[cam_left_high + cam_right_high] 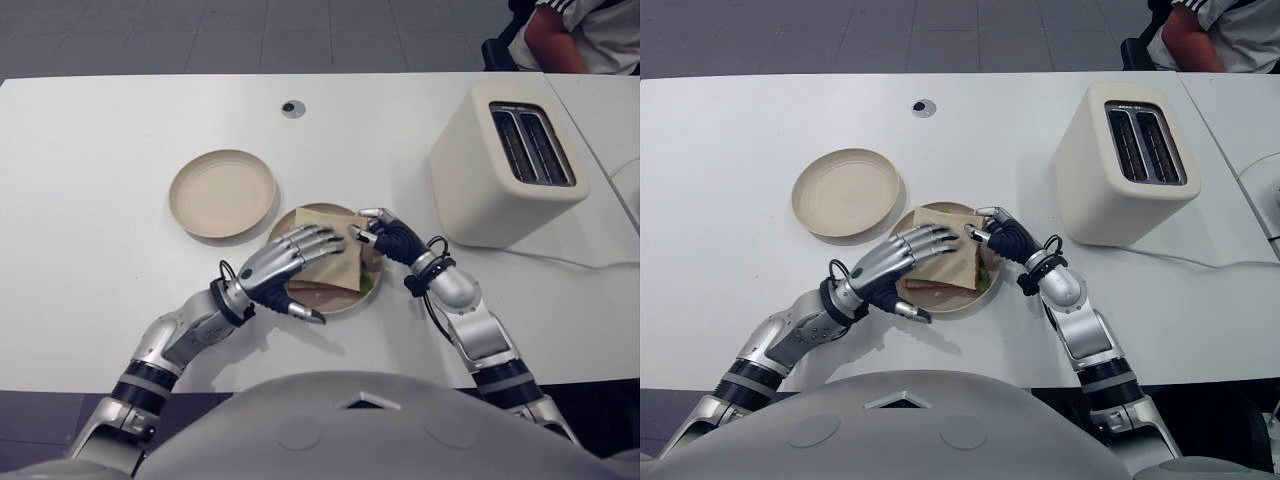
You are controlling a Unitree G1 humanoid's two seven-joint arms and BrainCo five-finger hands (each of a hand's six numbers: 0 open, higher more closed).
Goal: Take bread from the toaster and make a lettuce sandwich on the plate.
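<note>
Table (90, 230), white. The sandwich sits on the near-centre plate (348, 306): top slice (322, 220) of bread uppermost, lettuce (368, 283) poking out at its right edge, and a lower slice (322, 293) showing along the near side.

I see the left robot hand (275, 268) coming in from the near left. Its fingers are spread and laid flat over the top slice, and the thumb points out by the plate's near rim; it grips nothing.

The right robot hand (395, 238) is on the right side of the plate, fingers curled and pinching the top slice at its far right corner.

A second plate (222, 192), bare, lies just beside the first to the far left. The toaster (480, 190) stands far right, well apart from the plates, and both slots (532, 145) look dark. A white cable (560, 260) runs rightwards along the table.
</note>
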